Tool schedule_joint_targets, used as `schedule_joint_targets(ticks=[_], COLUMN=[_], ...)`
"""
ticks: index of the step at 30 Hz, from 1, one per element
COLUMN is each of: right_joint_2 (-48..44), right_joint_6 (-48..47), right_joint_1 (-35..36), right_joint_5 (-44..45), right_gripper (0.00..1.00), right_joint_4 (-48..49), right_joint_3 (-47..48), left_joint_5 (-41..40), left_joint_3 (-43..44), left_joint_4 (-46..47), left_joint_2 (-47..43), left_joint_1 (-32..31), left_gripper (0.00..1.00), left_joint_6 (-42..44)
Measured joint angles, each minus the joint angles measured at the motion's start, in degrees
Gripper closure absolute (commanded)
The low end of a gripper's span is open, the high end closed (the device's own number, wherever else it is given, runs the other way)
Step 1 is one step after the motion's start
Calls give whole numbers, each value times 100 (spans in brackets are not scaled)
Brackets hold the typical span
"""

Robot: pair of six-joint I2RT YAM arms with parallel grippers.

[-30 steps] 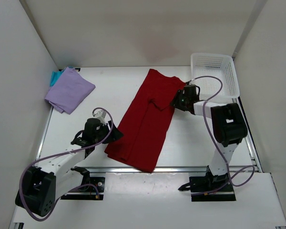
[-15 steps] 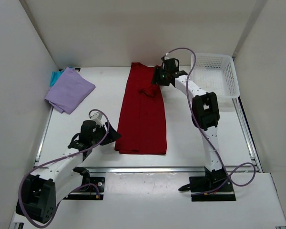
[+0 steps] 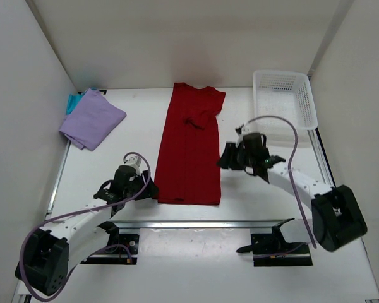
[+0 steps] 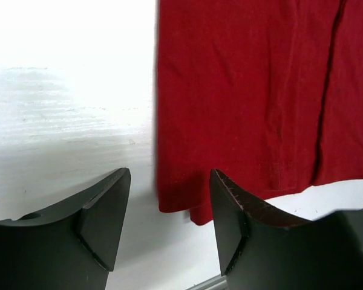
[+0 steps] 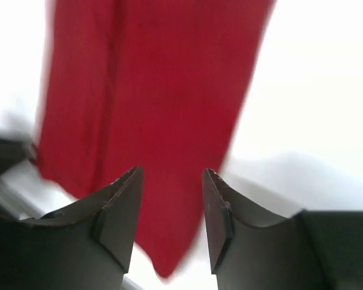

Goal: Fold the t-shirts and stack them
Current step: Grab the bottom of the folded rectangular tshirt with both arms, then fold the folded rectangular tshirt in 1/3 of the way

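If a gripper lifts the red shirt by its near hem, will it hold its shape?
Probably not. The red shirt lies flat in a long folded strip with soft creases, so it would likely droop and unfold. It looks thin and light; pushed, it would probably bunch rather than slide.

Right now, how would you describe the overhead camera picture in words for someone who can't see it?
A deep red t-shirt, folded into a long strip, lies flat mid-table between two robot arms: the left gripper by its near-left corner, the right gripper beside its right edge, both open and empty. A folded lavender t-shirt covers a teal one far left; a white basket sits far right.
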Motion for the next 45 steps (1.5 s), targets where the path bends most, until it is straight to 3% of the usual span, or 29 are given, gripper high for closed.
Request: schedule_joint_targets(ticks=[6, 12, 15, 16, 20, 25, 32, 34, 39, 45], right_joint_2=[-1366, -1694, -1480, -1388, -1110, -1661, -4223, -4597, -3897, -2367], right_joint_6=[610, 1156, 1290, 1327, 1482, 1598, 2256, 2439, 2249, 1373], right_joint_1=[402, 470, 437, 444, 479, 667, 1366, 1388, 1141, -55], right_joint_5=[-118, -461, -658, -699, -970, -997, -798, -804, -809, -1029], right_gripper=[54, 57, 71, 79, 100, 100, 100, 100, 100, 100], right_joint_4=[85, 719, 1075, 1169, 1397, 1064, -306, -579, -1130, -922], right_joint_3=[-2149, -2796, -2857, -2857, -2870, -2997, -3591, -3617, -2970, -1725], left_joint_5=[-107, -76, -59, -61, -33, 11, 197, 267, 439, 918], left_joint_3=[66, 70, 44, 24, -195, -492, -632, -568, 181, 1353], left_joint_4=[365, 546, 623, 636, 826, 481, -564, -831, -1333, -962], left_joint_2=[407, 636, 697, 704, 498, -339, -1703, -1816, -1443, -101], left_joint_1=[-267, -306, -413, -472, -678, -743, -1379, -1508, -1296, -122], left_gripper=[44, 66, 82, 92, 100, 100, 100, 100, 100, 100], left_joint_6=[33, 28, -31, -61, -232, -396, -868, -986, -984, -551])
